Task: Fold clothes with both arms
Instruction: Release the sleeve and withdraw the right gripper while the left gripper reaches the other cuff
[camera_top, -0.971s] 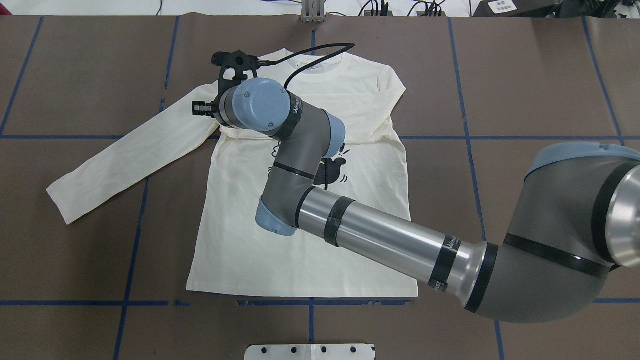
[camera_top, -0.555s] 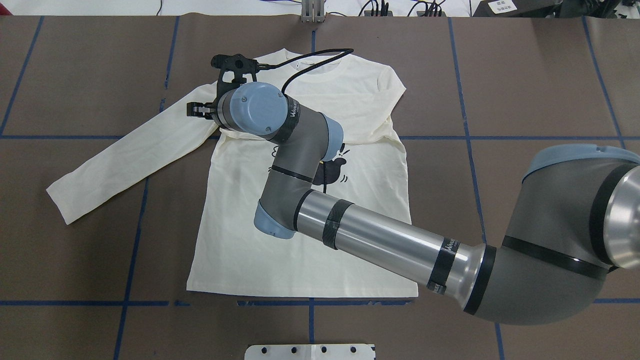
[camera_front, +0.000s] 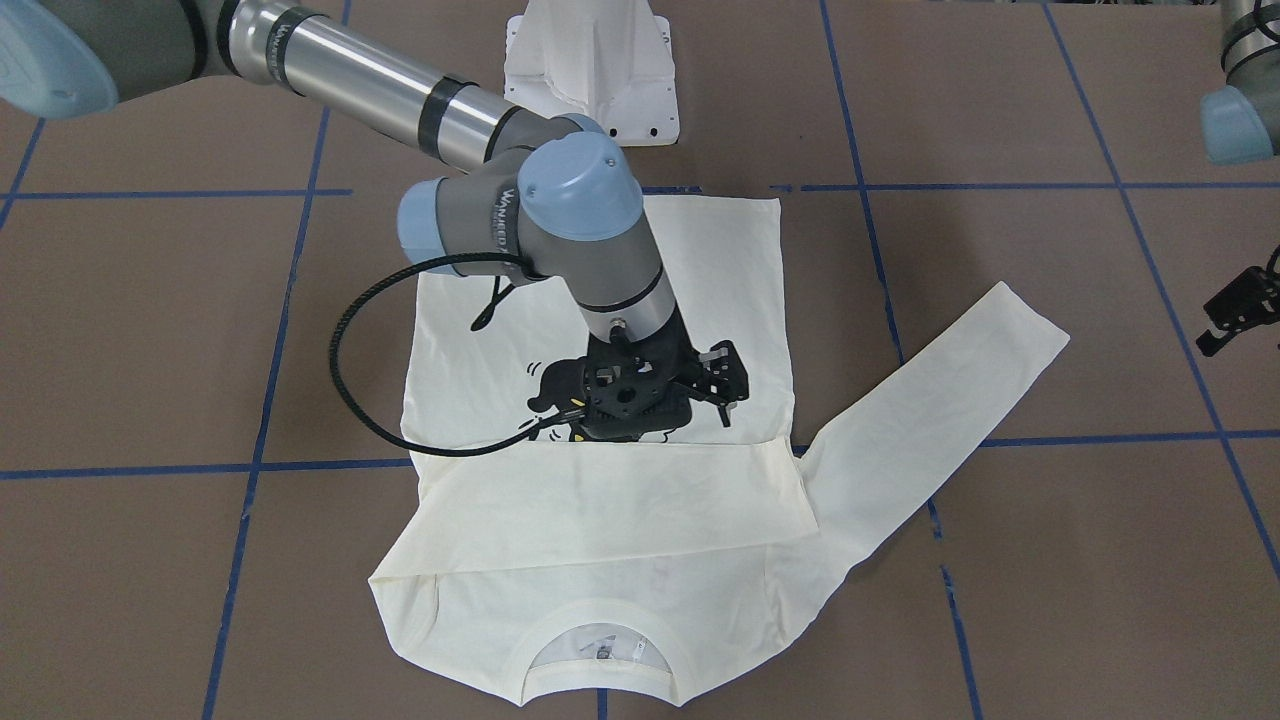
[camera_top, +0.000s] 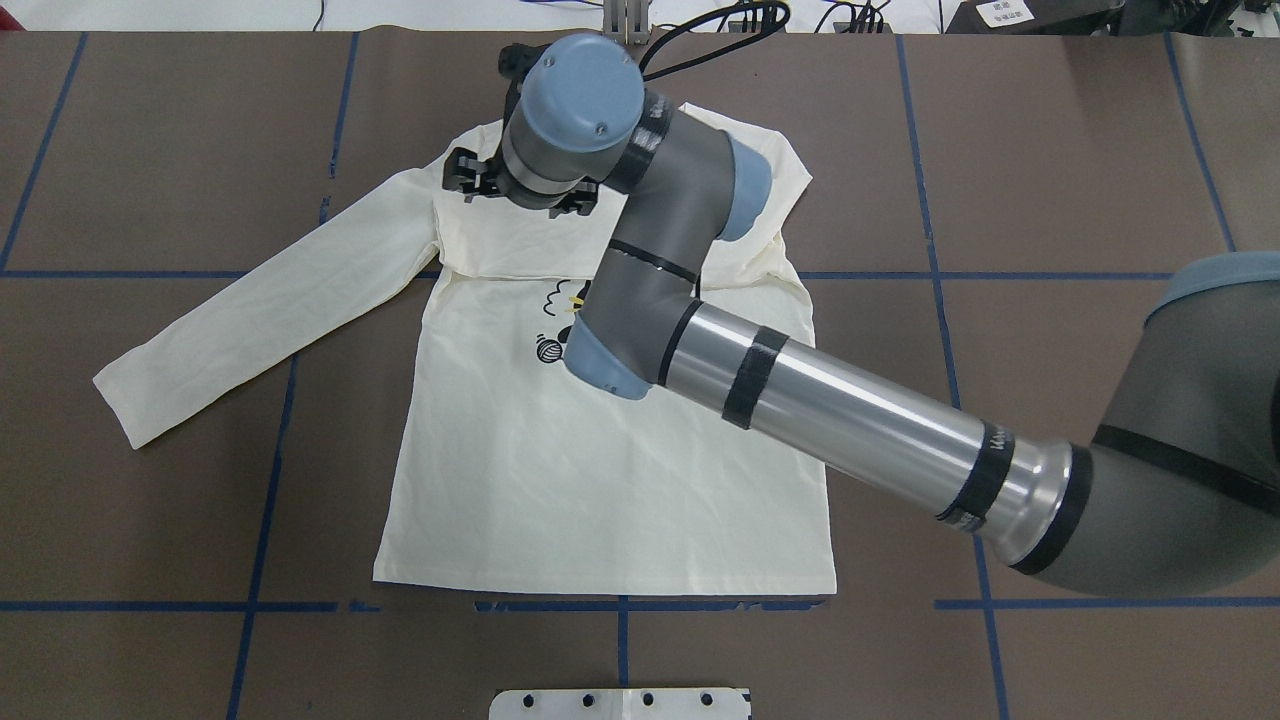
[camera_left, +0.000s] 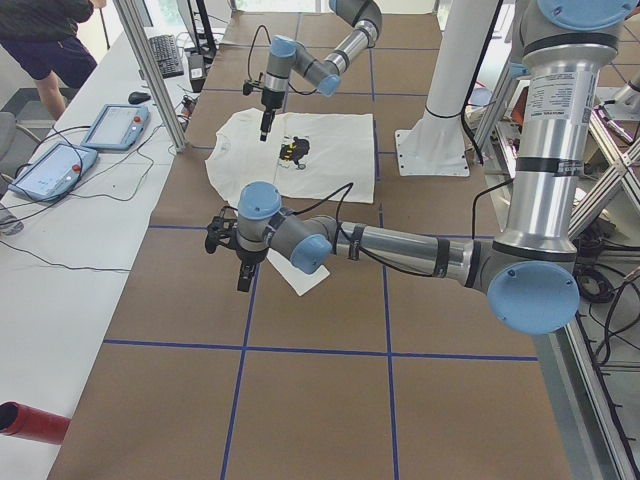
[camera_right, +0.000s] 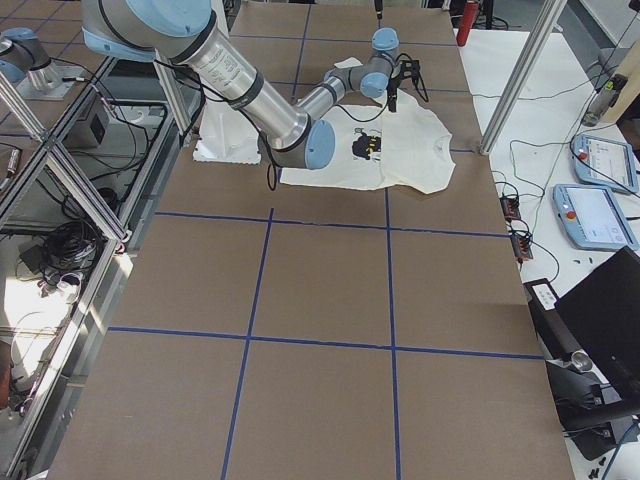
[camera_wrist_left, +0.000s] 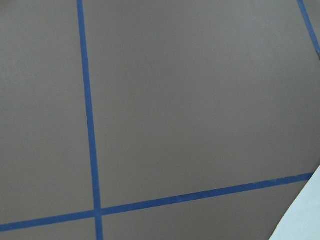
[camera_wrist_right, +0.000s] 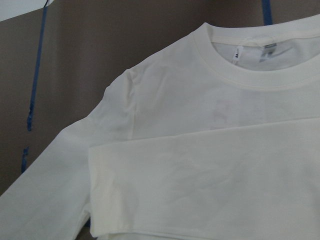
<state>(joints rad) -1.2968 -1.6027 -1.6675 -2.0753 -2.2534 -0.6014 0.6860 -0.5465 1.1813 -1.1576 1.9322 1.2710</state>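
Though above the T-shirt (camera_top: 600, 480), right fingers (camera_left: 266, 124) of indiscernible spread; left fingers (camera_left: 243, 277) likewise.

Even overhead light, soft shadows, wrist views soft.

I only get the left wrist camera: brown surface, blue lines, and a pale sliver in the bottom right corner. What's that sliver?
Observer: Most likely the end of the outstretched sleeve of a cream T-shirt lying flat on the table. The left gripper hangs near that end.
Operator: Is its second sleeve stretched out too?
Observer: No, the other sleeve lies folded across the chest, between the collar and a black cat print.
Operator: And where's the second arm?
Observer: The right gripper points down above the shirt, at the folded sleeve's edge by the print.
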